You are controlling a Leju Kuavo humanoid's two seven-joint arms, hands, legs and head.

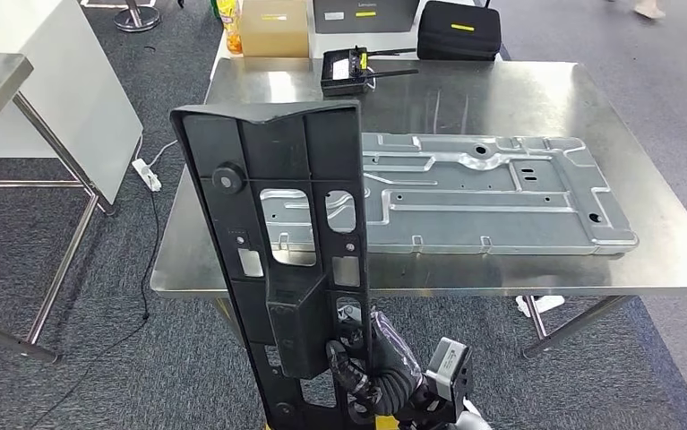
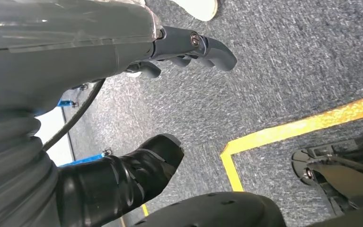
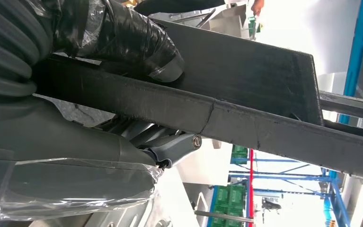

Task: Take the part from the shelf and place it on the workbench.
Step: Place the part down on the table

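Black plastic part (image 1: 277,260), one, gripped upright by right hand (image 1: 371,363) fingers; left hand (image 2: 122,61) fingers spread, empty.

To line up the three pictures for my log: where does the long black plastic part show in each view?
Head view: the black part stands upright in the foreground, held low by the right hand, before the steel workbench.
Left wrist view: not in it.
Right wrist view: the part runs as a dark bar across the picture.
Shared landmark: the right hand gripping the part.
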